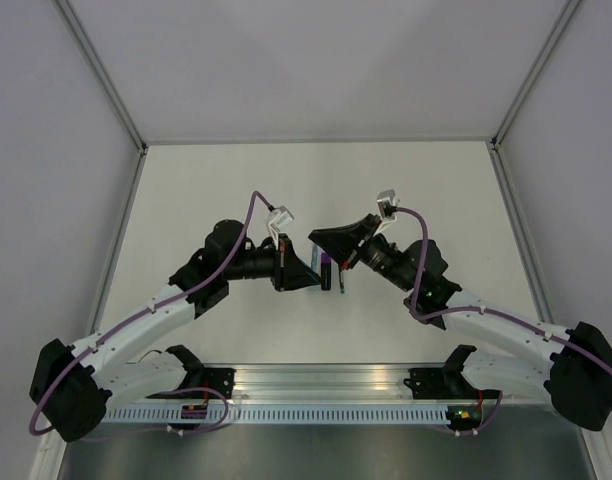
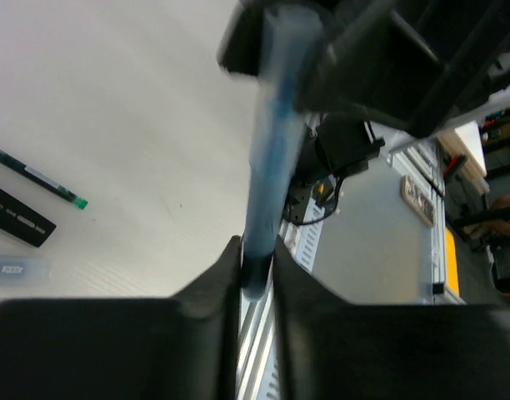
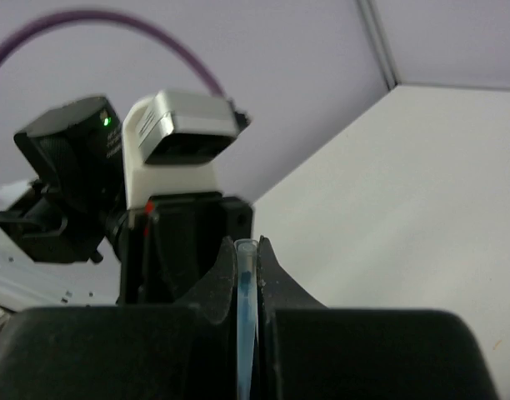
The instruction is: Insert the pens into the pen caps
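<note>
Now: left fingers (image 2: 212, 287) pinch the blue pen (image 2: 270, 158) at its near end; right fingers (image 3: 282, 279) pinch its far end, mid-air over the tabletop (image 1: 436, 190); beyond, dark pen (image 2: 38, 177) and black marker (image 2: 17, 215) lie flat, close together.

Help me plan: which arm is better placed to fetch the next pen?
Left, probably. Its wrist view shows a thin dark pen and a black marker on the table; the right view shows none. Left fingers and right fingers both grip the blue pen.

I see my top camera look down from behind over the table (image 1: 236, 190), both wrist cameras close along their fingers (image 2: 212, 287), sharing the pen (image 2: 270, 158).
</note>
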